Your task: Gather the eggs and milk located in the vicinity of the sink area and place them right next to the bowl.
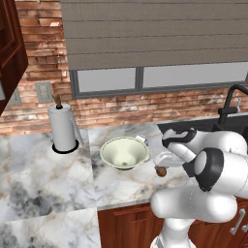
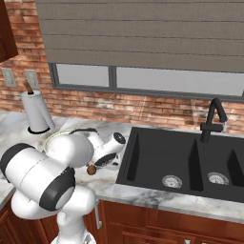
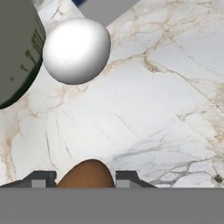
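My gripper (image 3: 86, 180) is shut on the brown egg (image 3: 86, 174), whose top shows between the two fingertips (image 3: 41, 178). The egg (image 1: 161, 171) hangs low over the marble counter, just right of the pale cream-green bowl (image 1: 125, 152). In the hand view the white egg (image 3: 76, 50) lies on the counter ahead, beside the bowl's wall (image 3: 17, 52). Just beyond it stands the milk carton (image 3: 107, 8). The carton (image 1: 141, 139) peeks out behind the bowl's right rim. From the right base view the brown egg (image 2: 90, 169) sits under my hand, left of the black sink (image 2: 181, 162).
A paper-towel roll (image 1: 63, 127) stands on the counter left of the bowl. The dark curved faucet (image 2: 213, 119) rises behind the sink. The counter's front edge (image 1: 126, 202) runs close below my gripper. My own arm hides part of the bowl in the right base view.
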